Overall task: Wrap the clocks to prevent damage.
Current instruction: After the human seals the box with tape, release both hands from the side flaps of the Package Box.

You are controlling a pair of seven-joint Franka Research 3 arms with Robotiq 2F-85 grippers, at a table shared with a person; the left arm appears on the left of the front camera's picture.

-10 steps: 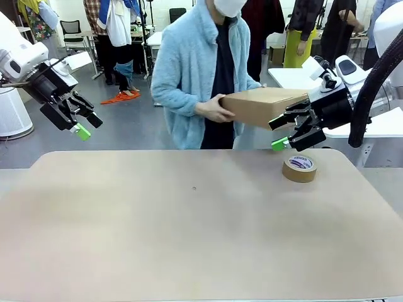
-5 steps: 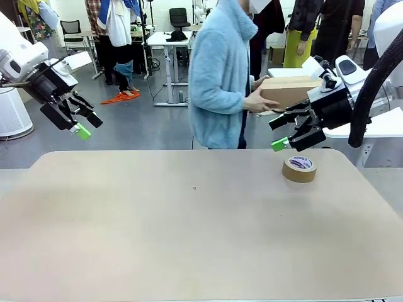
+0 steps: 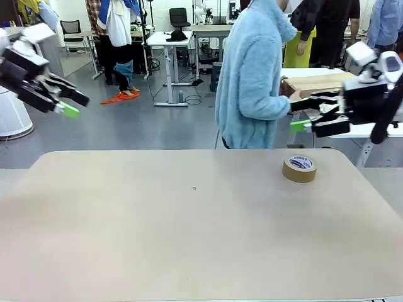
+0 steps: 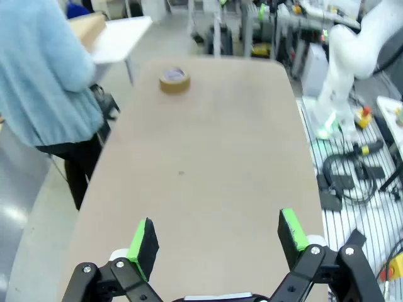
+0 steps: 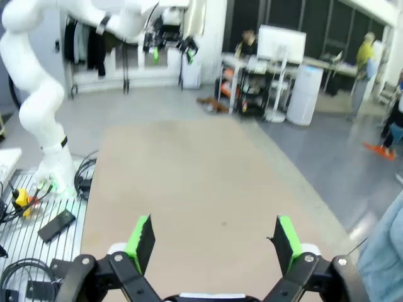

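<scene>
Tape roll (image 3: 300, 168) lies flat on the worktop (image 3: 189, 239), far right part, near the edge on the person's side. Box (image 3: 315, 83) held by the person (image 3: 252, 75), who stands turned away at the far side; it is just beside the right pincer (image 3: 315, 118). Right pincer up off the worktop, above and beyond the tape, fingers apart, nothing held. Left pincer (image 3: 66, 104) raised at far left, fingers apart, nothing held.
</scene>
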